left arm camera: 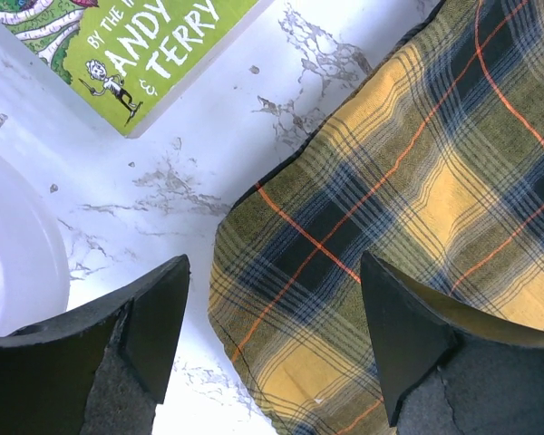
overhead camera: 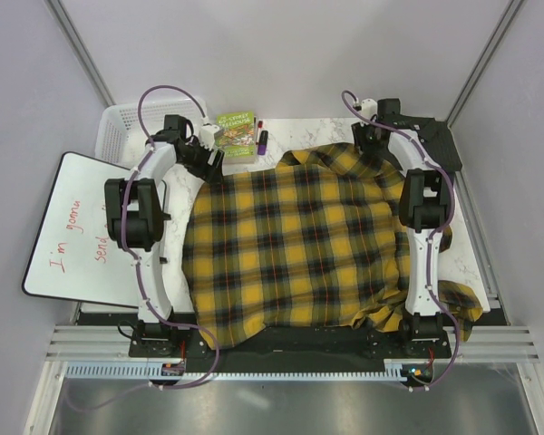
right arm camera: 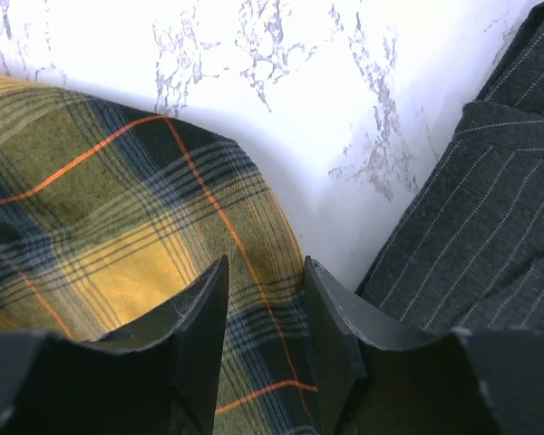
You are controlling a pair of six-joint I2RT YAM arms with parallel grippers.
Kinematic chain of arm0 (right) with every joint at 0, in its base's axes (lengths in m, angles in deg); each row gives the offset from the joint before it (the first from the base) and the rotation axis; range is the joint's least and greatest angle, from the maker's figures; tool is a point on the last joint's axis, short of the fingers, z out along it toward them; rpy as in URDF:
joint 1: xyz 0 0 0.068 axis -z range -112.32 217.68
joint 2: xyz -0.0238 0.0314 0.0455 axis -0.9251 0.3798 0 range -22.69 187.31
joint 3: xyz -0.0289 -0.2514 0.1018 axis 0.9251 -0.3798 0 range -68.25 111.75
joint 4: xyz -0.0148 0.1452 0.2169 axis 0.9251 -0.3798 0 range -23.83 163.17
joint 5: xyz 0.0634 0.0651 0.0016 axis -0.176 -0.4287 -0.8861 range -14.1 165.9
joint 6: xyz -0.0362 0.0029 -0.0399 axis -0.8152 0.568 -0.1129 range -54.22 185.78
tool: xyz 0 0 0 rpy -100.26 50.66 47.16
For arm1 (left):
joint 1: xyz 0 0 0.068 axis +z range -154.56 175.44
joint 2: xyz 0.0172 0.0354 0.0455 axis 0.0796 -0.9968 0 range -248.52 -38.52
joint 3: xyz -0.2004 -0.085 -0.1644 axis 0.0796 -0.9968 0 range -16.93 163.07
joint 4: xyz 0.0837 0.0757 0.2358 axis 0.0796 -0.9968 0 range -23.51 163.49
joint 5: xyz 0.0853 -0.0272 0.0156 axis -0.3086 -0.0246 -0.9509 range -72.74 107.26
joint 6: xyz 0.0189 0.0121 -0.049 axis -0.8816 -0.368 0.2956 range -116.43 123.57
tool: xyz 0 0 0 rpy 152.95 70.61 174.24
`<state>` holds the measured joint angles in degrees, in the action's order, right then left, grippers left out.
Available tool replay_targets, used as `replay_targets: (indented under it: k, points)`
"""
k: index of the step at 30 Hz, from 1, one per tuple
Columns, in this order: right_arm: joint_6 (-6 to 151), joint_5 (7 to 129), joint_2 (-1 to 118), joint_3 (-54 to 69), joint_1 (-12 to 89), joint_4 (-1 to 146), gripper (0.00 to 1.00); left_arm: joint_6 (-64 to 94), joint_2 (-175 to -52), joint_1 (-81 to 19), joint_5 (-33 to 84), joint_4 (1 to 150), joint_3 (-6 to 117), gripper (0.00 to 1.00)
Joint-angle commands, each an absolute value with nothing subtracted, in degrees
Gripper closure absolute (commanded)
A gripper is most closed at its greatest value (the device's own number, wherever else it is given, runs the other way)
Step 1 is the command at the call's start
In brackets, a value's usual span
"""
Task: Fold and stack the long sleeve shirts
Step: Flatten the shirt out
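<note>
The yellow plaid shirt (overhead camera: 290, 245) lies spread flat; charcoal pinstriped shirt (overhead camera: 442, 143) sits far-right.

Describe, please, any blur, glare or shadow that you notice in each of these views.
Top external: even light, plaid shirt sharp. Left wrist: book crisp, pale shape at the left edge washed out. Right wrist: table glares white; soft shadow along the plaid shirt's edge.

Whiteboard (overhead camera: 72, 231) left; white basket (overhead camera: 118, 127), green book (overhead camera: 236, 131), purple marker (overhead camera: 263, 140) at back.
</note>
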<state>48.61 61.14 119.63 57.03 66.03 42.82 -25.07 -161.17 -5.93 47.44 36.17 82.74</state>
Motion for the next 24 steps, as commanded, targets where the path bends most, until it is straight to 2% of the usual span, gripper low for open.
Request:
replay_targets:
  k: [1,2,8,13,16,18,24]
  points:
    - [50.7,60.1,121.1,60.9,66.0,45.3,0.51,-26.2,-162.6,-5.7,48.9,38.9,85.4,0.18]
    - [51.0,60.3,121.3,60.9,66.0,46.2,0.47,-26.4,-162.7,-5.8,49.0,39.1,85.5,0.18]
    - [51.5,60.9,122.2,61.2,65.5,48.3,0.43,-27.0,-163.6,-5.8,50.0,40.0,85.6,0.2]
    - [52.2,60.8,122.1,61.0,65.4,49.6,0.31,-27.6,-164.3,-5.9,51.3,40.4,86.1,0.2]
    - [52.2,61.0,122.2,61.2,65.2,50.0,0.3,-28.6,-164.6,-6.2,51.5,40.4,86.2,0.21]
    - [52.1,61.0,122.4,61.2,65.1,50.1,0.33,-29.0,-164.9,-6.3,51.6,40.4,86.2,0.21]
    - [51.3,59.7,122.5,59.6,64.4,49.6,0.51,-30.3,-165.2,-6.6,52.5,40.4,85.6,0.27]
